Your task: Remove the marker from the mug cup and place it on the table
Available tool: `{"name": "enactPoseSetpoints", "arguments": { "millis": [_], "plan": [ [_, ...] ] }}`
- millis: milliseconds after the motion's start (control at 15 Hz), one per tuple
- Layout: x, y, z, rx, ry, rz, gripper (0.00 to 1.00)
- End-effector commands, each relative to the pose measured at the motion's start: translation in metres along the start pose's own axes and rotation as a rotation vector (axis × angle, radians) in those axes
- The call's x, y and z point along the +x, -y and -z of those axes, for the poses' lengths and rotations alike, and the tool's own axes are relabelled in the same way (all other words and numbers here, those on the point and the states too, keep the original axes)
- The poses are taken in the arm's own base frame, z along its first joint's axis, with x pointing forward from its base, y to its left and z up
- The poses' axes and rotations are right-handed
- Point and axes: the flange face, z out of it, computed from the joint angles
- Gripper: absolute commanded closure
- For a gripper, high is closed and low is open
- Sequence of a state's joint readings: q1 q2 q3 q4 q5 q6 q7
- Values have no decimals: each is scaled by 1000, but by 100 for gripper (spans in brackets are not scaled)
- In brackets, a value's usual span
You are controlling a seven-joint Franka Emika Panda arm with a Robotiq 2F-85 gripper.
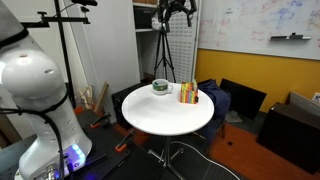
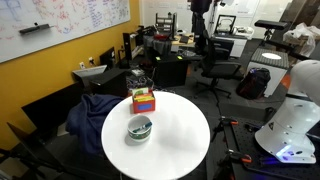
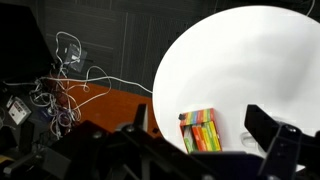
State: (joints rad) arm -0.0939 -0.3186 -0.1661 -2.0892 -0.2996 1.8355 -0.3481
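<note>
In an exterior view the mug cup [image 1: 160, 87] stands at frame centre, on the far part of the table [image 1: 165, 120], just beside a striped bundle [image 1: 188, 94].

In an exterior view the mug cup [image 2: 140, 127] sits left of centre. A dark spot inside it is probably the marker [image 2: 140, 124], though it is too small to be sure.

In the wrist view the gripper [image 3: 200, 122] enters at the bottom edge, fingers spread wide and empty, well above the striped bundle. The mug cup is partly hidden by the right finger.

I judge the reach not yet begun. The next move calls for lowering over the mug cup and centring the jaws on the marker.
</note>
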Motion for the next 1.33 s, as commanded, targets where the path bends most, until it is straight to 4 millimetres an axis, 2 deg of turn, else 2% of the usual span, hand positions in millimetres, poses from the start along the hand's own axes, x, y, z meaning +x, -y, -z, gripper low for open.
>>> {"name": "enactPoseSetpoints", "arguments": {
  "millis": [0, 467, 800, 1267],
  "plan": [
    [27, 10, 2, -11, -85, 58, 0],
    [80, 39, -8, 5, -232, 126, 0],
    [108, 69, -17, 90, -270, 172, 0],
    [147, 113, -19, 200, -303, 239, 0]
  ]
}}
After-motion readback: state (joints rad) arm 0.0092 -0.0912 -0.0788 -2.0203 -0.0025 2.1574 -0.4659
